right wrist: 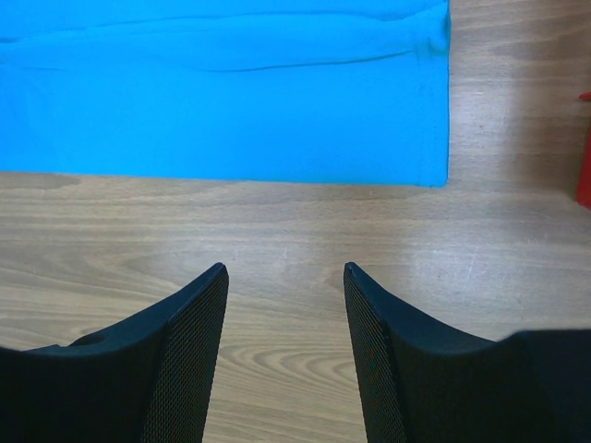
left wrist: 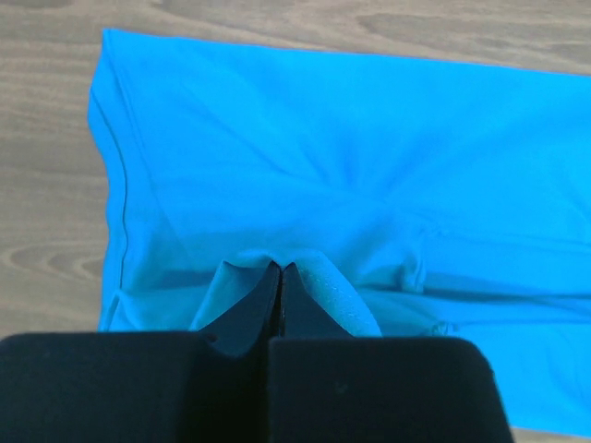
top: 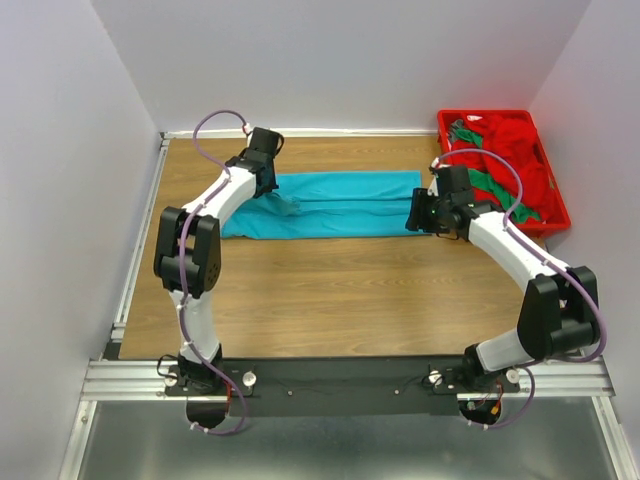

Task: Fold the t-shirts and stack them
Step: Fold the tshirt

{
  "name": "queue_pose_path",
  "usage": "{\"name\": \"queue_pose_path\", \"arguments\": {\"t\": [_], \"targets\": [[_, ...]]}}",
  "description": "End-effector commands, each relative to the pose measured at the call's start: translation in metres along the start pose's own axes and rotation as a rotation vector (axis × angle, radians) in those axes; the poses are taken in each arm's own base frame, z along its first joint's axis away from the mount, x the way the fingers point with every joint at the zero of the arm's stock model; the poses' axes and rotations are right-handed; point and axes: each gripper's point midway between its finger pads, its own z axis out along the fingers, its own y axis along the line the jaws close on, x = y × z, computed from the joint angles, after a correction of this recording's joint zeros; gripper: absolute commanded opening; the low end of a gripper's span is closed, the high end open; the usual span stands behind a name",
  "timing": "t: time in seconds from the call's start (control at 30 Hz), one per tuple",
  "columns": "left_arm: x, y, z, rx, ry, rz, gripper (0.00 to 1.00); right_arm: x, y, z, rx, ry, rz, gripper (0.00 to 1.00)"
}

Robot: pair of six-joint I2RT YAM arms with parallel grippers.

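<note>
The pale wood-grain counter [top: 330, 290] is carrying everything. The solid teal cloth t-shirt [top: 340, 205] is lying across its far half as a long flat band, seemingly already folded lengthwise. The rigid red plastic tray [top: 490, 113] is sitting at the far right corner, holding the crumpled red and green t-shirts [top: 515, 150].

The right gripper [right wrist: 284, 269] is hovering with its jaws spread over bare wood, just beside the near right corner of the teal band and gripping nothing. The left gripper [left wrist: 280, 268] is pressing its jaws together on a small raised ridge of teal cloth near the band's left end.

The main risk is sitting in that left pinch. It is catching only a little cloth, possibly just the top layer. A lift could peel the layers apart and undo the lengthwise fold, or the cloth could slip free.

With the right end unheld, any pull from the left alone is likely to drag and skew the whole band. If the right gripper closes where it is aiming now, it is going to meet wood and miss the hem. The tray is also standing near that arm, so a wide swing could knock it.
</note>
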Motion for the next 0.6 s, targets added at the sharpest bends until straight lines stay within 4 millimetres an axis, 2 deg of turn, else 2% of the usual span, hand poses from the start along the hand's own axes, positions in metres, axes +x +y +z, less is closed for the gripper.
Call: {"name": "queue_pose_path", "arguments": {"t": [0.0,0.33,0.47,0.5,0.53,0.57], "targets": [[-0.012,0.008,0.014,-0.050,-0.014,0.027,0.01,0.008,-0.001,0.008,0.001,0.021,-0.019,0.61],[-0.029,0.014,0.039,-0.071,-0.045,0.009,0.06,0.007,-0.002,0.017,0.013,0.029,-0.014,0.61],[-0.050,0.019,0.041,-0.081,-0.090,-0.019,0.08,0.008,-0.003,0.020,0.016,0.034,-0.009,0.61],[-0.054,0.019,0.041,-0.079,-0.100,-0.023,0.13,0.008,-0.003,0.021,0.017,0.035,-0.008,0.61],[-0.056,0.019,0.043,-0.080,-0.105,-0.026,0.22,0.009,-0.003,0.023,0.018,0.038,-0.008,0.61],[-0.062,0.019,0.043,-0.078,-0.116,-0.033,0.23,0.008,-0.004,0.023,0.020,0.038,-0.006,0.61]]}}
